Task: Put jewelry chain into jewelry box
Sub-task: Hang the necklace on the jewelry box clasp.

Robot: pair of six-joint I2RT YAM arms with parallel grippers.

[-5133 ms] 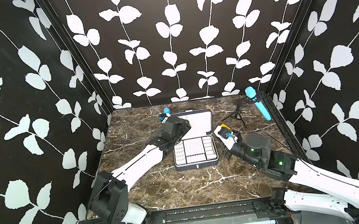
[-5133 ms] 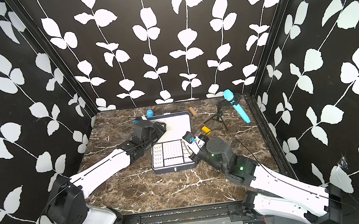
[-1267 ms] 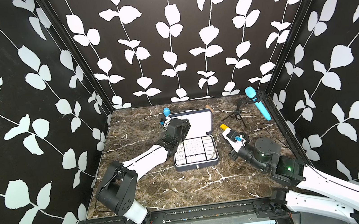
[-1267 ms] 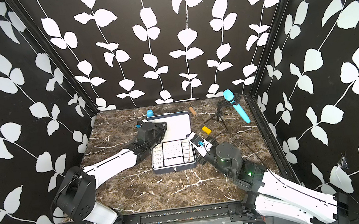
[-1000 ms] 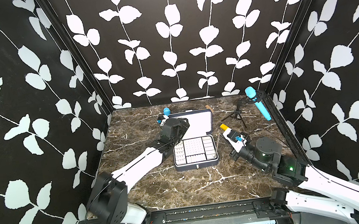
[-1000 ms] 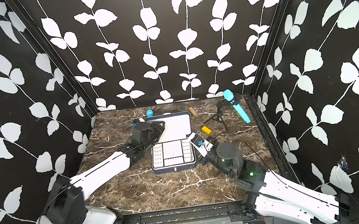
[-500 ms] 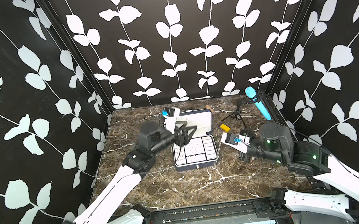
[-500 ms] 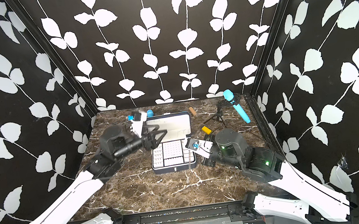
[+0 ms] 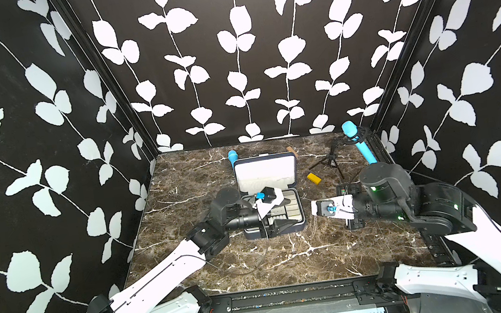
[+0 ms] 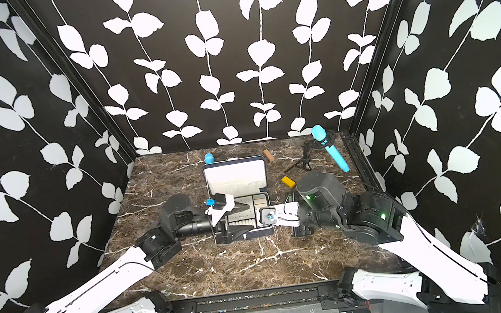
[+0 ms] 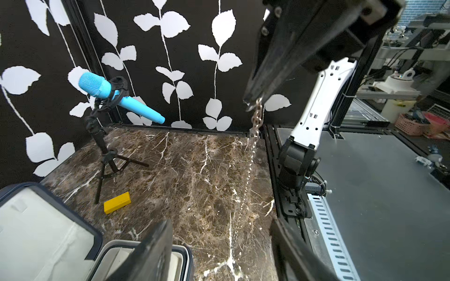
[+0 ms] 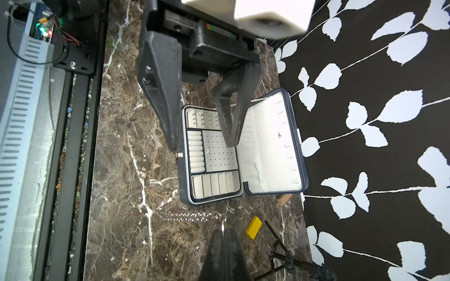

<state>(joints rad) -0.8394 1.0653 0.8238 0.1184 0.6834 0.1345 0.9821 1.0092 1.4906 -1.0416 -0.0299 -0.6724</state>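
The jewelry box [image 9: 266, 175] lies open on the marble, its lid [image 12: 267, 146] back and its white compartmented tray [image 12: 214, 155] bare. My right gripper [image 12: 222, 230] is shut on the end ring of the jewelry chain [image 12: 190, 215]. The chain [image 9: 314, 225] hangs off the box's right front corner, also seen in a top view [image 10: 276, 230]. In the left wrist view the chain [image 11: 254, 126] dangles from the right gripper [image 11: 255, 98]. My left gripper [image 9: 285, 215] hovers open over the tray's front, facing the chain, its jaws wide apart [image 11: 221, 245] with nothing between them.
A yellow block [image 9: 314, 178] lies right of the box. A blue microphone [image 9: 355, 140] on a black tripod [image 9: 328, 161] stands at the back right. A blue object [image 9: 232, 158] and a small brown block [image 9: 291, 150] lie behind the lid. Black rails edge the table.
Both arms have risen from the table. The right gripper now holds the chain hanging in the air. The left gripper has swung over the tray's front and opened a little wider.
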